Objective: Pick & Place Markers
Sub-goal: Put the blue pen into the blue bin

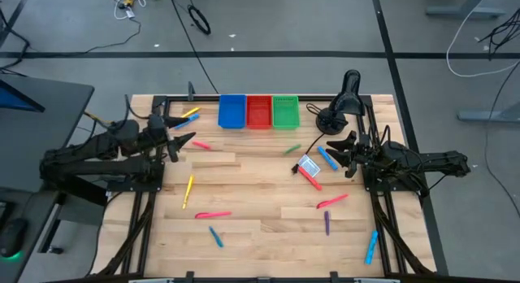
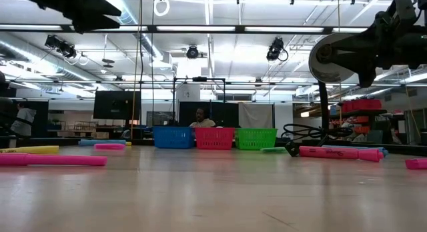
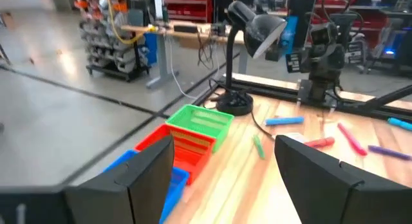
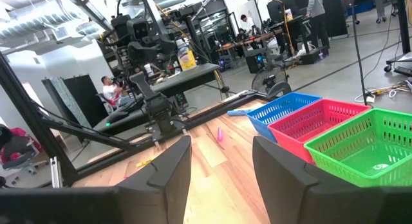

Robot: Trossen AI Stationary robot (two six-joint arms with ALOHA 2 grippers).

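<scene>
Lowest in the overhead frame, your thin, finger-length coloured markers [image 1: 213, 214] lie scattered over the light wooden table [image 1: 268, 234], none held. Mid-left, your left gripper [image 1: 184, 129] reaches rightward off the table's edge, its fingers spread wide and empty. Mid-right, your right gripper [image 1: 332, 152] points leftward beside a blue marker [image 1: 327, 158], fingers partly apart, gripping nothing. Farthest, at top centre, stand the blue, red and green rectangular mesh bins [image 1: 258, 111].

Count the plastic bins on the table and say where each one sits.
3, side by side at the table's far edge, all seeming empty: the blue bin nearest the left arm, the red bin in the middle, the green bin nearest the desk lamp.
</scene>
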